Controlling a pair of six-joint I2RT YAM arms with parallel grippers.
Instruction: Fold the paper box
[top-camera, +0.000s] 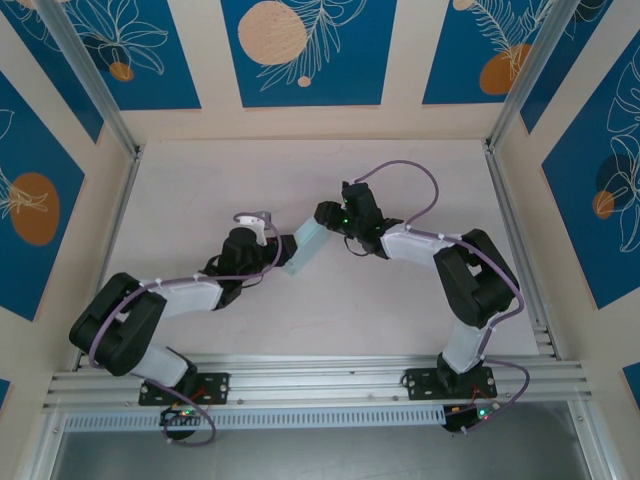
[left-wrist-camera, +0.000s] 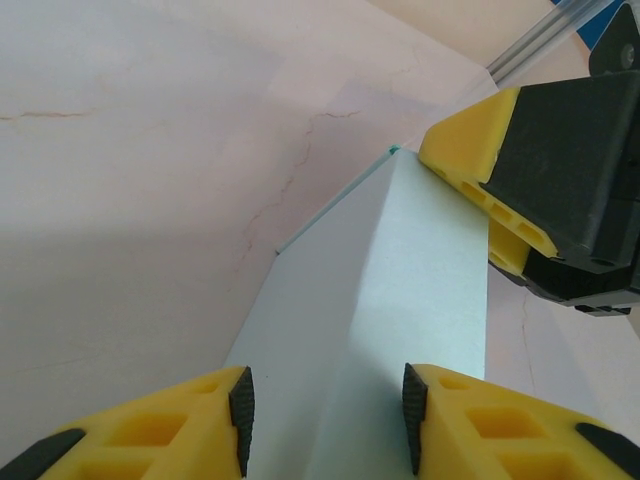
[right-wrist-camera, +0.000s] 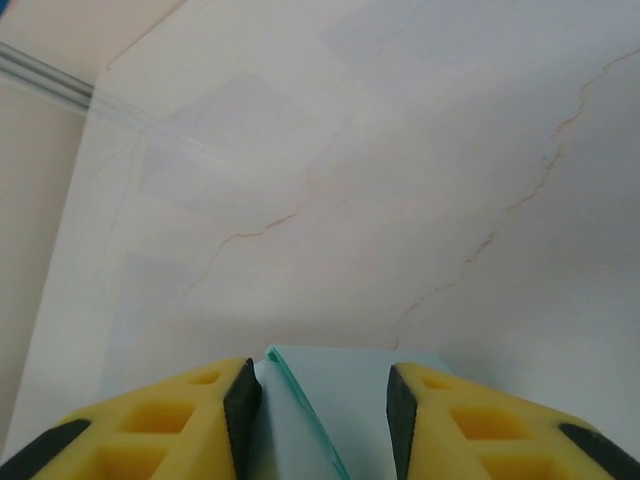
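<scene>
A: Where do we stand? Start big.

B: We have the pale veined table (top-camera: 300, 320), with blue leaf-print wall panels (top-camera: 300, 50) round it and an aluminium rail (top-camera: 320, 375) along the near edge. The left arm (top-camera: 150, 310) and the right arm (top-camera: 470, 280) both reach inward and meet mid-table.

A: And the paper box?

B: The paper box (top-camera: 305, 246) is mid-table between the two grippers. It lies diagonal in the top view, near end toward the left arm, far end toward the right. We see a long light-blue rectangular shape. The left wrist view shows two faces meeting at a crease. We can't tell whether it rests on the table or is lifted.

A: Grippers?

B: The left gripper (left-wrist-camera: 325, 420) is part-closed around the near end, black pads (left-wrist-camera: 241, 420) against both sides. We call that gripped. The right gripper (right-wrist-camera: 320, 420) does the same at the far end: the gap is narrow and the box touches both pads, as far as we can see. In the left wrist view one of its yellow fingers (left-wrist-camera: 470, 150) lies on the box's far corner.
</scene>
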